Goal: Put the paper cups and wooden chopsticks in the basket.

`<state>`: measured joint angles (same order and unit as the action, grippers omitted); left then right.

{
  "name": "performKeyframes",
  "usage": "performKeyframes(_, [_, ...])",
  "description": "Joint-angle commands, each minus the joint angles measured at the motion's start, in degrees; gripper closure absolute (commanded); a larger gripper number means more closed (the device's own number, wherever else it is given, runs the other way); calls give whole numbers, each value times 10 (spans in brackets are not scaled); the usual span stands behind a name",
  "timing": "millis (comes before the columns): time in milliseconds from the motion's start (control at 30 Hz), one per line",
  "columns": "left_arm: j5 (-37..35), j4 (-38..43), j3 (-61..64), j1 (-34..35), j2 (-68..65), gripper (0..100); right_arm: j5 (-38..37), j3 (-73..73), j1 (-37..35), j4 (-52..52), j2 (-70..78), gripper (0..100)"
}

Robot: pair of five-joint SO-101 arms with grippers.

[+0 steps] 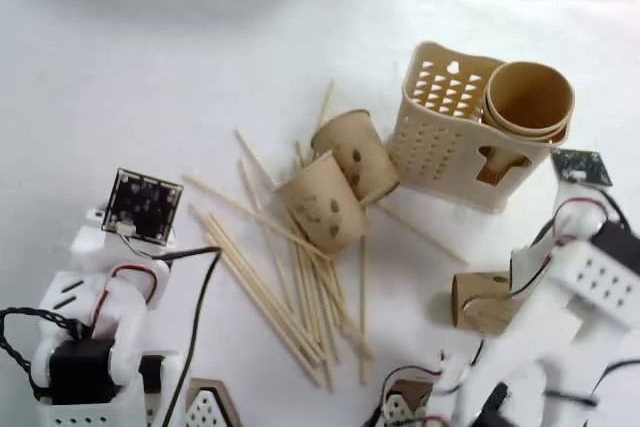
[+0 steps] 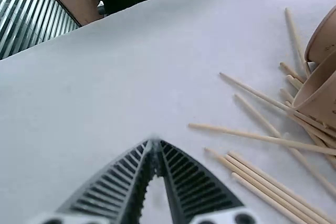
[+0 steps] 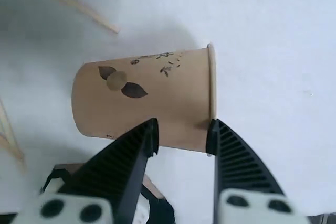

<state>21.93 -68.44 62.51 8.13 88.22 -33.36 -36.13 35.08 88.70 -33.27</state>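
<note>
A cream basket [image 1: 440,137] stands at the back right with paper cups [image 1: 528,97] nested in its far compartment. Two brown paper cups [image 1: 355,152] [image 1: 320,209] lie on their sides beside it, on top of scattered wooden chopsticks [image 1: 300,287]. A third cup [image 3: 147,98] lies on its side on the table near the right arm [image 1: 590,277]. My right gripper [image 3: 182,129] is open just over that cup's rim end, one finger over its wall and one at the rim. My left gripper [image 2: 156,148] is shut and empty above bare table, left of the chopsticks [image 2: 262,177].
The left arm [image 1: 100,327] sits at the front left corner with its camera board [image 1: 143,205] above it. One chopstick [image 1: 420,232] lies between the basket and the third cup [image 1: 480,302]. White tabletop [image 1: 150,77] stretches open at the left and back.
</note>
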Motion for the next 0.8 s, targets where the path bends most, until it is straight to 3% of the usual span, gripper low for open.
performKeyframes(0, [4,-3,-4,6,-2,973,5,58,21,5,56,836])
performKeyframes(167, [4,2,10,6,-2,973,0,73,56,-3,65,836])
performKeyframes(767, [4,3,25,6,-2,974,1,91,56,47,30,836])
